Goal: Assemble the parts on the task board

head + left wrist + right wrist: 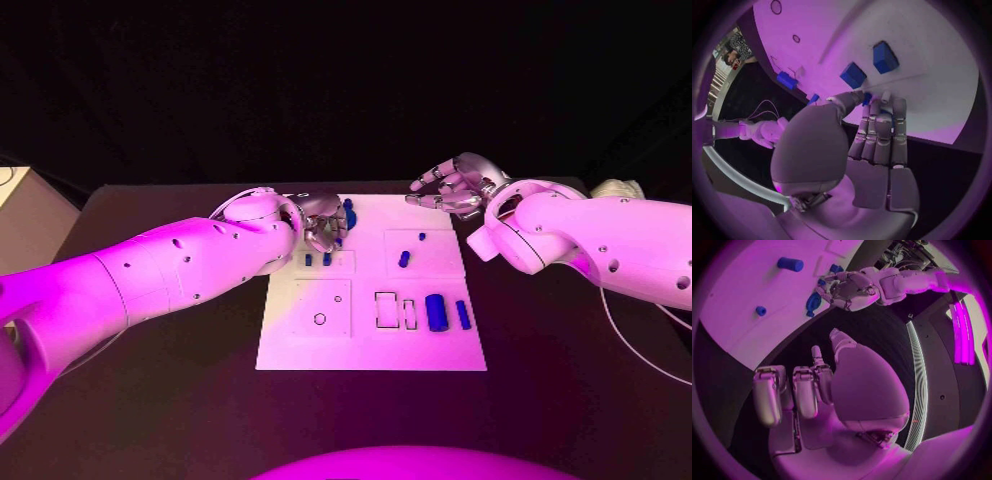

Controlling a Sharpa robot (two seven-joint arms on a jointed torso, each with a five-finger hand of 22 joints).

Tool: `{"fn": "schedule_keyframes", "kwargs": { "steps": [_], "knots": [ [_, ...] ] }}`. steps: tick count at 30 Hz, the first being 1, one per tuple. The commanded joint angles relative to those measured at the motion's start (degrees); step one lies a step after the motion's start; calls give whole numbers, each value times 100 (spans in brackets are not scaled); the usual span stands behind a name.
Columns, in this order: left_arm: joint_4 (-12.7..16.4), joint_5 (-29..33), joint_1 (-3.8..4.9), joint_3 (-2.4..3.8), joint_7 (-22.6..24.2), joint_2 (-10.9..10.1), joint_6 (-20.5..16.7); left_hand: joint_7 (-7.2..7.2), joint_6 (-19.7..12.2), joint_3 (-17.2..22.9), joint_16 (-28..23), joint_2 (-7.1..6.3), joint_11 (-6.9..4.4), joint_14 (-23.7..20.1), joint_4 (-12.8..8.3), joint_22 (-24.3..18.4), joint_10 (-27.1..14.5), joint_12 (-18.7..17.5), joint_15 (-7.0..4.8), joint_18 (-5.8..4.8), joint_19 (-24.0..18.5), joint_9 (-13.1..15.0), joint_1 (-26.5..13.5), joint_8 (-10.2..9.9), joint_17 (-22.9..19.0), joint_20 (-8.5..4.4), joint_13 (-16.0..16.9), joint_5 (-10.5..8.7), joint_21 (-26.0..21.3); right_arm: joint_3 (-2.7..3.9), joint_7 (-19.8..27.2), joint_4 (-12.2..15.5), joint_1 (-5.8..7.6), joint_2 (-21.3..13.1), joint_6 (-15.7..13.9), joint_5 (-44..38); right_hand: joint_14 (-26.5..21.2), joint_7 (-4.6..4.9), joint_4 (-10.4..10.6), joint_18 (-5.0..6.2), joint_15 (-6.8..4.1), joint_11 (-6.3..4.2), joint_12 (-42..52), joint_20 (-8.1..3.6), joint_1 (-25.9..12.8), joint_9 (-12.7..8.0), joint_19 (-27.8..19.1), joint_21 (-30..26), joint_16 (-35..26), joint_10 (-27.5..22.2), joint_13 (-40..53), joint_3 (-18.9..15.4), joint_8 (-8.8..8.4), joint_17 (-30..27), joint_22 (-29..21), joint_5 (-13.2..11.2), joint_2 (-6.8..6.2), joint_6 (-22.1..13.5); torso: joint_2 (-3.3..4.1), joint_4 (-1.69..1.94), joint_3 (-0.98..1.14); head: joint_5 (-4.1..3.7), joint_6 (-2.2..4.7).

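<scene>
My silver left hand (320, 228) reaches over the flat white task board (372, 345) at its eleven o'clock corner, fingertips at a small blue part (867, 98); whether it is gripped I cannot tell. My right hand (456, 187) hovers at one o'clock with curled fingers, holding nothing. Next, I judge, comes a firm pinch and lift.

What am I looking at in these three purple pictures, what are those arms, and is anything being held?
This is a two-armed robot at a black table. One picture looks down from a camera on its head; the two round ones come from cameras at its wrists, behind each hand. On the table lies a white task board with small blue parts, such as a blue cylinder near its right side. The left hand reaches over the board's far left corner, and its fingertips meet a small blue part there; whether it is truly gripped I cannot tell. The right hand hangs beyond the board's far right corner, holding nothing.
</scene>
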Motion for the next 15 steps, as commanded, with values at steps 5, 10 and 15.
{"fn": "schedule_keyframes", "kwargs": {
  "steps": [5,10,15],
  "knots": [
    [21,63,-26,-16,47,24,234,28,96,5,44,38,39,-4,-48,5,48,-104,41,80,-13,13,-29,6,-31,6,-56,-35,10,1,48,-5,-6,10,51,-66,510,2,-1,55,21,0,-6,15,-12,-7,434,-20,-24,-10,857,27,11,1154,1270,24,21,36,-1,-1,-1,-7,-12],
    [13,61,-26,-16,-10,24,239,28,333,44,154,155,-32,171,-122,143,298,-129,-16,62,133,61,50,69,161,-25,-68,-53,132,1,44,-7,-9,12,57,-70,510,2,-1,55,21,0,-6,15,-12,-7,434,-20,-24,-10,857,27,11,1154,1270,24,21,36,-3,2,-1,-11,-16],
    [-3,9,-26,-16,-49,22,225,9,463,78,236,267,-106,333,-217,296,521,-99,-84,37,285,93,143,87,321,-81,-41,-88,271,1,43,-7,-11,11,58,-71,510,2,-1,55,21,0,-6,15,-12,-7,434,-20,-24,-10,857,27,11,1154,1270,24,21,36,-3,2,-1,-15,-23]
  ]
}}
